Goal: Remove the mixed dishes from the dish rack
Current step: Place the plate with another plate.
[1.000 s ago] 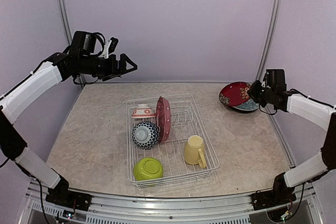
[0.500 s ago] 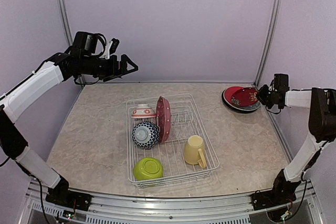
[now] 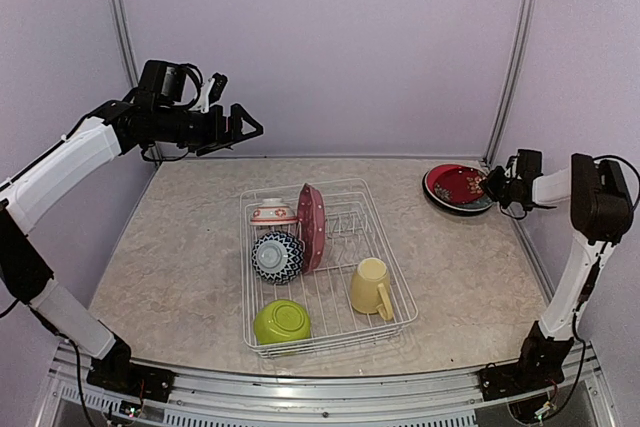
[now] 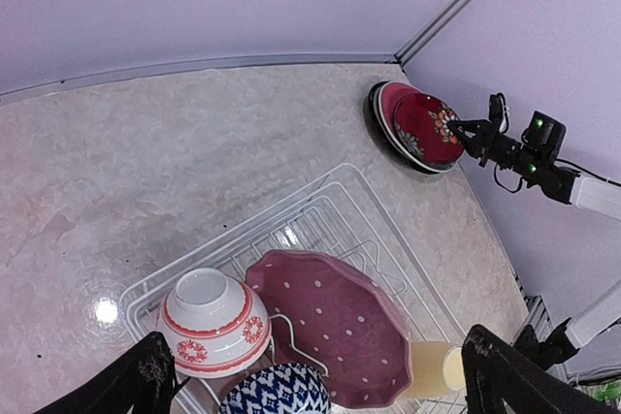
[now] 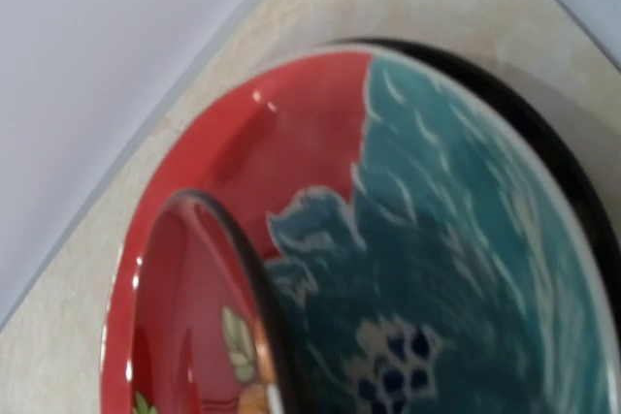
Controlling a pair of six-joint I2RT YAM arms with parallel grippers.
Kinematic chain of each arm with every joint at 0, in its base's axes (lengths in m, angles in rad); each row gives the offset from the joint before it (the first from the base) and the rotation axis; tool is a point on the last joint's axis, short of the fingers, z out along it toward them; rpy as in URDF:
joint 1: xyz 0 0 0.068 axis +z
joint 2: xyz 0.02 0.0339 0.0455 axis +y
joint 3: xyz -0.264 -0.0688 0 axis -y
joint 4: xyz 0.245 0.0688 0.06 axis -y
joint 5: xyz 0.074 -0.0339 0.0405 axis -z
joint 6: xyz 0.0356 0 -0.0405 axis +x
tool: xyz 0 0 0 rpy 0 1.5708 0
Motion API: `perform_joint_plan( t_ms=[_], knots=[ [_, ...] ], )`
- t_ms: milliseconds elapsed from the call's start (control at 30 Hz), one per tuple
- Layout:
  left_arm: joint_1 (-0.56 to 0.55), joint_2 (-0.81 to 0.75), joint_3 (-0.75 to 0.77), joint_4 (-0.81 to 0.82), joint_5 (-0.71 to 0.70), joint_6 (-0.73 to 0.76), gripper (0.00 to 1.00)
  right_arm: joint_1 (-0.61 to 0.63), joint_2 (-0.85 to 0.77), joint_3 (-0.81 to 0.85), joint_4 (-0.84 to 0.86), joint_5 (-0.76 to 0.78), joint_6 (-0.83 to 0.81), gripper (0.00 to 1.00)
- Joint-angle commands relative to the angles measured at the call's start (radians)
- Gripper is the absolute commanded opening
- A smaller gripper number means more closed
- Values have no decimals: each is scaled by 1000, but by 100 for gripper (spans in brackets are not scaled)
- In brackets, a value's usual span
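Note:
The white wire dish rack (image 3: 397, 286) stands mid-table. It holds a red-white bowl (image 3: 273, 213), an upright pink dotted plate (image 3: 311, 227), a blue-patterned bowl (image 3: 277, 255), a pale yellow mug (image 3: 370, 287) and a lime green bowl (image 3: 281, 322). High above the rack's back left hangs my left gripper (image 3: 240, 127), open and empty; its wrist view looks down on the pink dotted plate (image 4: 335, 327). At the back right my right gripper (image 3: 492, 187) is shut on the rim of a red flowered plate (image 3: 458, 185), which lies on a stack of plates. Its fingers are hidden in the right wrist view.
The stack under the red plate has a dark plate (image 3: 440, 202) at the bottom and a teal-patterned one (image 5: 456, 269) between. It sits near the back right corner post (image 3: 510, 57) and the right wall. The rack's plate prongs (image 3: 345, 222) are bare behind the pink plate.
My right arm has lowered the red plate from a raised, tilted hold to nearly flat on the stack. The left arm has not moved.

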Motion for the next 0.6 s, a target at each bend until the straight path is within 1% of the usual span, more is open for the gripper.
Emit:
perform_joint_plan(
  t_ms=[0,67,167,200,333,500,567],
  knots=[
    [-7,23,51,-45,-14,-9,99,-25,40,62,74,-36,-36,0],
    [-7,16,46,-38,-7,-12,99,-25,55,84,54,-33,-55,4],
    [-8,-4,40,-36,-19,-11,99,-25,59,101,-5,7,-87,18],
    [-8,-6,41,-34,-21,-10,99,-24,56,107,-39,22,-101,20],
    [-6,-8,44,-37,-18,-17,99,-23,32,103,-96,72,-141,34],
    [-7,-26,40,-35,-30,-21,99,-23,-10,98,-177,120,-179,45],
    [-7,-34,41,-35,-33,-21,99,-20,-52,86,-212,154,-191,50]
  ],
)
